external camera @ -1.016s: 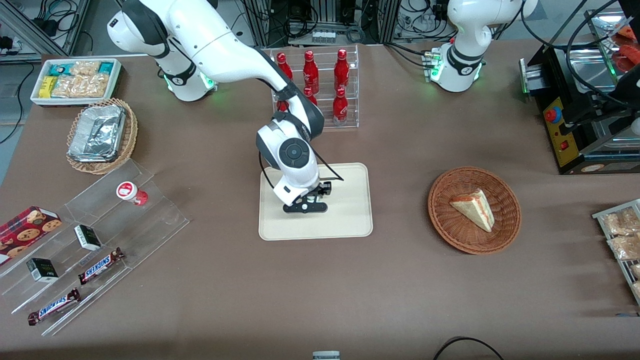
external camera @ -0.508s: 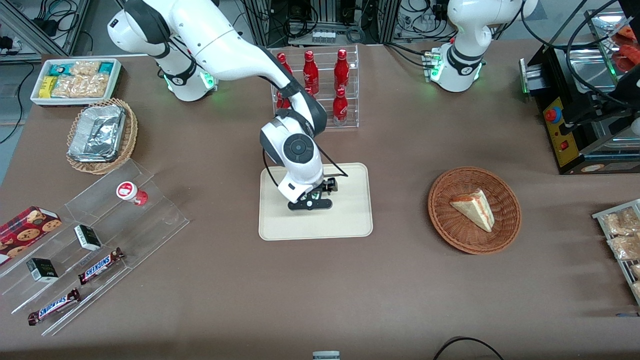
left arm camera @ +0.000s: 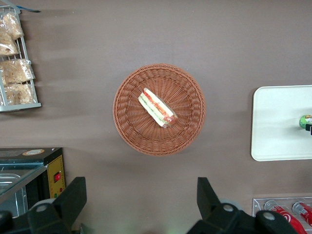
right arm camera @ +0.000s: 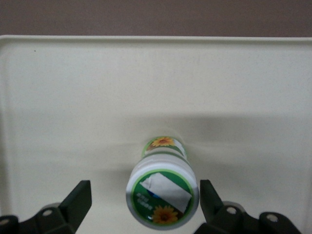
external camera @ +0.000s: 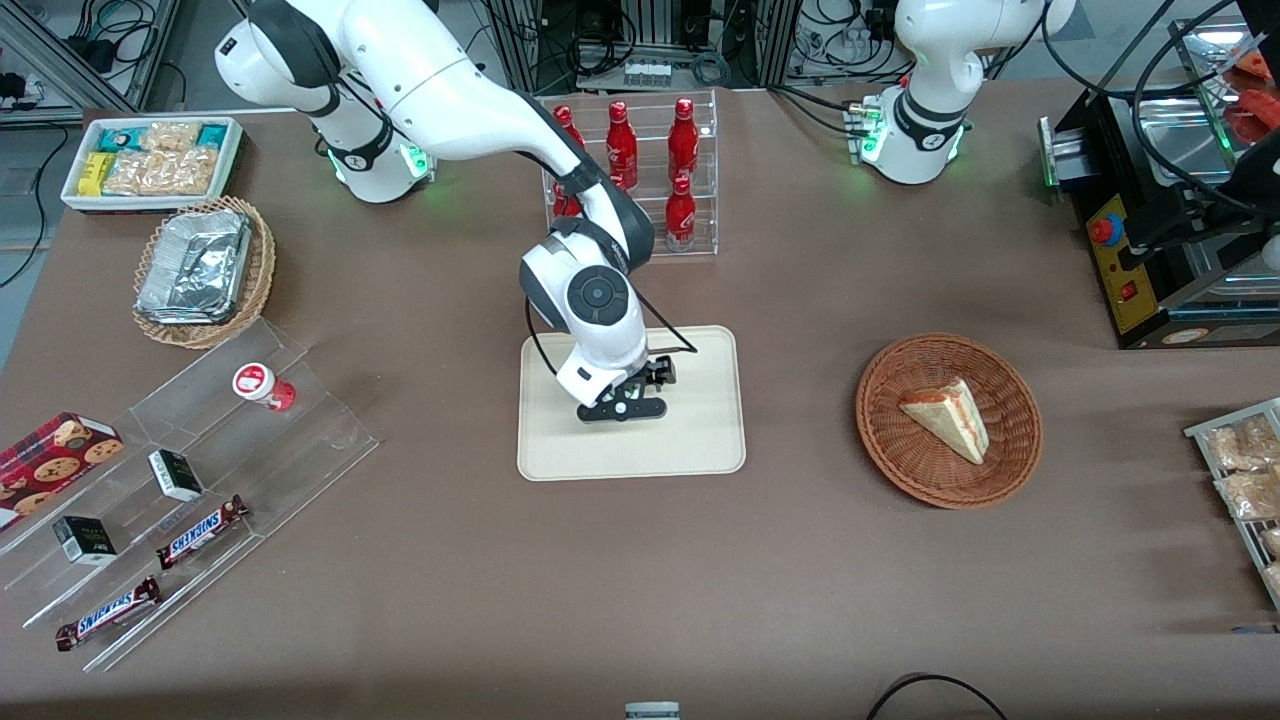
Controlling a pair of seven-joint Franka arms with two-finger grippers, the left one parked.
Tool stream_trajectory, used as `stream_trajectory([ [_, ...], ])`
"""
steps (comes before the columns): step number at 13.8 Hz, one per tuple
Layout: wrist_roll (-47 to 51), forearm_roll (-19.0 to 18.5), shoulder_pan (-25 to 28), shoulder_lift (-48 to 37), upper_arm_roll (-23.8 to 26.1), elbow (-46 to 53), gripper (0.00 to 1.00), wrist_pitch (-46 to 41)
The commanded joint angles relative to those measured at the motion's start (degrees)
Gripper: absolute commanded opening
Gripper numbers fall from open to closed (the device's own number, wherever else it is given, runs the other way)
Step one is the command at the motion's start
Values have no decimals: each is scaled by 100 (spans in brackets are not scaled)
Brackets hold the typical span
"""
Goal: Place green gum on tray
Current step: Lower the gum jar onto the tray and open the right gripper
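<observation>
1. In the front view, the working arm is blocking sight of the green gum, and only the black gripper (external camera: pixel 622 404) is showing, hanging over the middle of the cream tray (external camera: pixel 700 445).
2. The right wrist view is revealing what the front view is hiding: the green gum (right arm camera: pixel 163 195) is standing upright on the tray (right arm camera: pixel 58 97), its white lid with the green round mark facing the camera and a sunflower label showing on its body.
3. In that wrist view the fingers (right arm camera: pixel 78 200) are standing apart, one on each side of the canister, with a clear gap between the left finger and the lid and the right finger close beside the lid's edge; neither is touching it.
4. The green gum is sitting directly between the spread fingers, so the gripper (right arm camera: pixel 144 201) is straddling it without clamping it.
5. The left wrist view is catching a sliver of the green gum (left arm camera: pixel 305 121) at the tray's (left arm camera: pixel 273 126) edge of the frame, and a wicker basket (left arm camera: pixel 190 92) holding a wedge sandwich (left arm camera: pixel 157 107) is lying near the tray, toward the parked arm's end of the table.
</observation>
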Motion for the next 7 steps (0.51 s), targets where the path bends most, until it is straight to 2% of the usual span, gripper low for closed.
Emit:
stream_trajectory([
  [1, -38, -129, 19, 66, -38, 137, 99, -15],
  [7, -320, -129, -60, -48, -65, 111, 99, -112],
])
